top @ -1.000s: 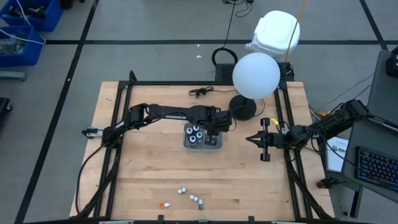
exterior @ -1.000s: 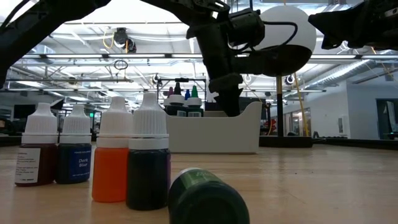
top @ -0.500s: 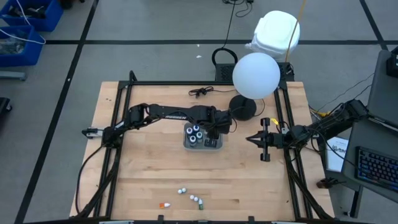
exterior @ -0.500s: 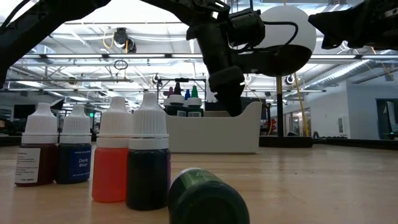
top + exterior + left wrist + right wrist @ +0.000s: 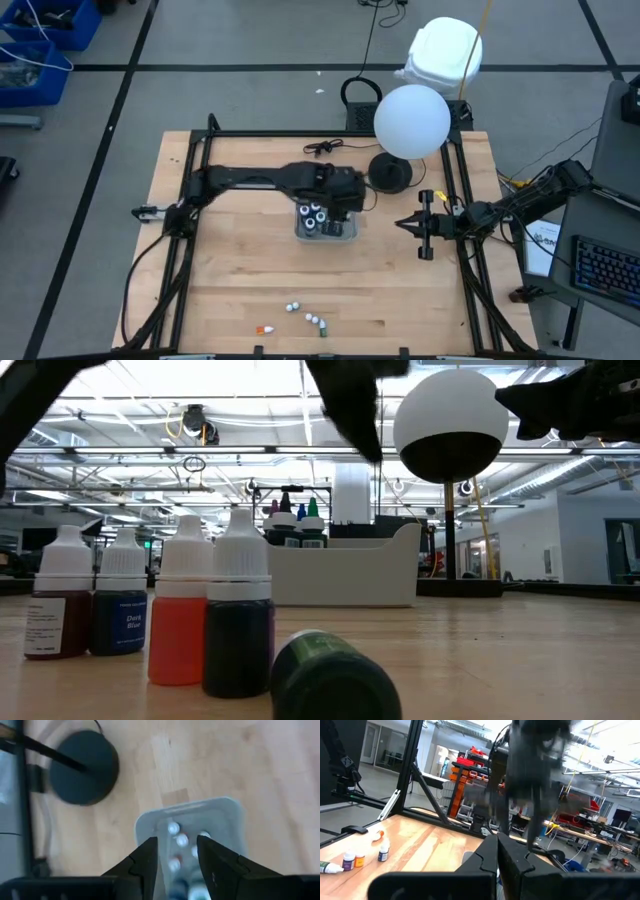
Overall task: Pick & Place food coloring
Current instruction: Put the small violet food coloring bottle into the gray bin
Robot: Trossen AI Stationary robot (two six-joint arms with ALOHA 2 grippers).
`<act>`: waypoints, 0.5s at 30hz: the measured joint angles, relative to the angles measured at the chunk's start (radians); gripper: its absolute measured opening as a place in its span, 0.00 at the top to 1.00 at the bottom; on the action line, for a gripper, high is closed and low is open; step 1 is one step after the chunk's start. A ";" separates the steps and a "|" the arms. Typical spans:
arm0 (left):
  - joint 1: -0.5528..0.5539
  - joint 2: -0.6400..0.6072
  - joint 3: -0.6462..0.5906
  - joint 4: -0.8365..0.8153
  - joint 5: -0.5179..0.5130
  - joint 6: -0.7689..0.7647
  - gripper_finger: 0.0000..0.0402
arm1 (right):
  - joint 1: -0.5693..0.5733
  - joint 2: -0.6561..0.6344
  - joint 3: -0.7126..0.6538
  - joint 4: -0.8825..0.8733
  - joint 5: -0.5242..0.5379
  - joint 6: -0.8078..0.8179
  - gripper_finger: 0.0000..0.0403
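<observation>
The grey tray (image 5: pixel 345 232) sits mid-table with several food coloring bottles (image 5: pixel 314 215) standing inside it, their round tops showing in the left wrist view (image 5: pixel 178 840). My left gripper (image 5: pixel 177 852) hangs open above the tray (image 5: pixel 230 815) with nothing between its fingers; in the low view only its dark tip (image 5: pixel 350 400) shows at the top. More small white-capped bottles (image 5: pixel 183 610) stand on their bases near the table's front edge (image 5: pixel 305 315), and a green one (image 5: pixel 335 680) lies on its side. My right gripper (image 5: pixel 402 224) waits shut at the table's right.
A lamp with a white globe (image 5: pixel 412 120) and a round black base (image 5: pixel 390 172) stands just behind and to the right of the tray. A black cable (image 5: pixel 322 148) lies at the far edge. Bare wood lies between the tray and the loose bottles.
My left gripper has risen from inside the tray to well above it and drawn back a little toward the table's left edge. The bottles in the tray stay standing where they were.
</observation>
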 joint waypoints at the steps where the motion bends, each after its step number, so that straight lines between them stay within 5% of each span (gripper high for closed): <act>1: -0.012 -0.035 0.016 -0.050 -0.007 -0.017 0.64 | 0.000 0.000 0.000 0.000 0.000 0.000 1.00; 9: -0.118 -0.427 -0.060 -0.314 -0.068 -0.187 0.64 | 0.000 0.001 0.000 -0.019 0.019 -0.007 1.00; 15: -0.224 -0.856 -0.491 0.001 -0.131 -0.341 0.69 | 0.000 0.001 0.000 -0.022 0.028 -0.008 1.00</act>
